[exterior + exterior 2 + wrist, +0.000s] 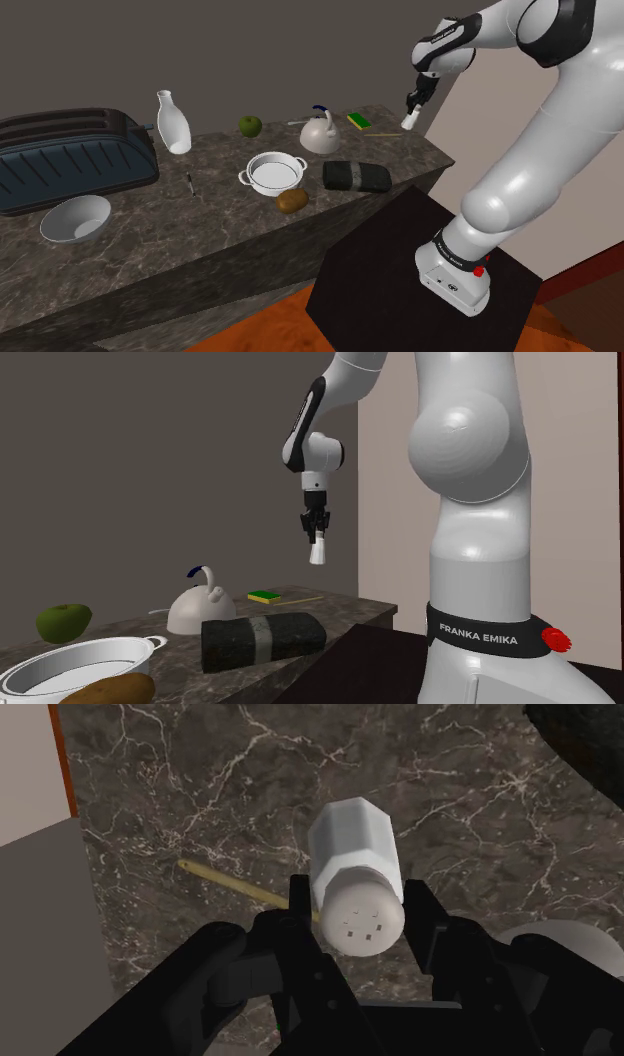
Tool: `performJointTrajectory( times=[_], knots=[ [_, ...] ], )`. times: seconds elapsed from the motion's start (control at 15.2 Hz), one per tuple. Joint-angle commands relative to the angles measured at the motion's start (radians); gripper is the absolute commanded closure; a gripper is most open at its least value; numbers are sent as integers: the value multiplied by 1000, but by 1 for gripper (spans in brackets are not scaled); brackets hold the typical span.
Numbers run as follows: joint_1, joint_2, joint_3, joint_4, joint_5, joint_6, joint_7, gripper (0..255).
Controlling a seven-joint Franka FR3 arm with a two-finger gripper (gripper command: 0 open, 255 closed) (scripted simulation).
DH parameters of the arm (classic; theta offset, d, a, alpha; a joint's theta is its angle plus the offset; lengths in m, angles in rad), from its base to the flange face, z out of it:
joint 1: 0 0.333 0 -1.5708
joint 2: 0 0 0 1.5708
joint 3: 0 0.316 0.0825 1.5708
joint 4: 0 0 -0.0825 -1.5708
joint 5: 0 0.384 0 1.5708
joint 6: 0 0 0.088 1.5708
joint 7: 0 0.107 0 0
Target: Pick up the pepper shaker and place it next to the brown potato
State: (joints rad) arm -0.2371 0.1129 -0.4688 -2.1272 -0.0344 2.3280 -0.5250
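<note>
Hanging high over the counter's (150, 260) end at the shoulder view's right, the shaker (408, 121) is seen clamped in the gripper (411, 108), well above everything on the surface, so that the sponge (358, 121) and the kettle (320, 133) could be passed over without a knock; the potato (292, 201) lies near the front edge, just beside a white pan (272, 174) and near a dark roll (356, 177), well apart from the shaker; the lift is judged done and the carry toward the potato is judged to be what remains; bare counter is left at the potato's side toward the shoulder view's left, which is judged the easier spot for setting down

From the second exterior view the hand is shown pointing straight down, the white shaker hanging upright beneath it, presumably so that it can be lowered onto its base

Along the wrist view the shaker is clasped between the two black fingers (298, 900) just under its holed cap, which faces the hand; the marbled counter and a thin yellow stick (235, 882) are seen below; a grip so near the top is judged liable to let the shaker swing if it is moved sharply
</note>
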Motion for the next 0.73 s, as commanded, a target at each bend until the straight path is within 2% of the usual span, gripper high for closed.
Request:
performJointTrajectory(
  times=[0.0, 0.66],
  knots=[
    [27, -34, 13, -39, -28, 5, 56, 255],
    [148, -188, 130, -206, -139, 2, 367, 255]
  ],
)
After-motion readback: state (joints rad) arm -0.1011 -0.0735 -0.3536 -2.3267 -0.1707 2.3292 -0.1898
